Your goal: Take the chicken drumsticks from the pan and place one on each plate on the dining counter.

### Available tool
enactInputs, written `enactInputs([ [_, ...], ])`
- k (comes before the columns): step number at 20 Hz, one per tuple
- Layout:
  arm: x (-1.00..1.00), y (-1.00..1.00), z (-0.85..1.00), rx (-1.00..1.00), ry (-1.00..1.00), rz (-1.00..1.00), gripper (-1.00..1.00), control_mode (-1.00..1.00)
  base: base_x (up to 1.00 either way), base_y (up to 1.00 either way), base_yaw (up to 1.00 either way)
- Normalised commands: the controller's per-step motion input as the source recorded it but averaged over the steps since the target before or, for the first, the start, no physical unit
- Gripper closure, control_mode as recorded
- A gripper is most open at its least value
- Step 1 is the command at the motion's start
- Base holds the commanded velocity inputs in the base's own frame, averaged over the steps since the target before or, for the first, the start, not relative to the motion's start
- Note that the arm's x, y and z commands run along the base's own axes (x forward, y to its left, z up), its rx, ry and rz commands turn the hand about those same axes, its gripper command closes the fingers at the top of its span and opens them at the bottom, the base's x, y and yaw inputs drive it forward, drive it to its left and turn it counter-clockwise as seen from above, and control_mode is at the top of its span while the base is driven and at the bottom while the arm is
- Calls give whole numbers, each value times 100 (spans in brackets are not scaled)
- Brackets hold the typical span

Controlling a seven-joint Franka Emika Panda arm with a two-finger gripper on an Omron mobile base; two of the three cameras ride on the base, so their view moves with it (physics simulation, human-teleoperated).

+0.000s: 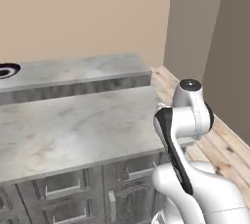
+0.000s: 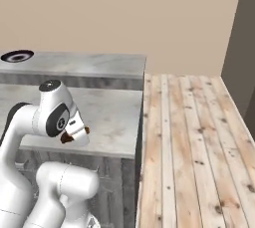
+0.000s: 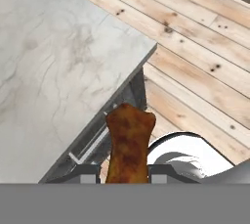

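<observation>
Gripping drumstick (image 3: 128,145) between fingers (image 3: 87,173) (upright), above worktop (image 3: 58,71) corner

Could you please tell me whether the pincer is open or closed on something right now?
Shut on a chicken drumstick: in the hand view the pincer has the brown glossy piece standing between its fingertips, above the worktop corner and wooden floor.

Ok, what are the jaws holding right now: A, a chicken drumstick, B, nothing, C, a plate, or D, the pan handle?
A: the hand view shows an orange-brown drumstick clamped between the two dark fingertips, sticking out over the marble worktop edge and the wooden floor.
</observation>
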Motion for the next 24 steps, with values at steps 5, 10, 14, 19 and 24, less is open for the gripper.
enactInputs([
  [5, 0, 0, 0, 0, 0, 0, 100, 100, -8, -100, -9],
  [10, 0, 0, 0, 0, 0, 0, 100, 100, 3, -100, -3],
  [14, 0, 0, 0, 0, 0, 0, 100, 100, 64, -100, 2],
  [19, 0, 0, 0, 0, 0, 0, 100, 100, 100, -100, 25],
  [24, 0, 0, 0, 0, 0, 0, 100, 100, 100, -91, 38],
])
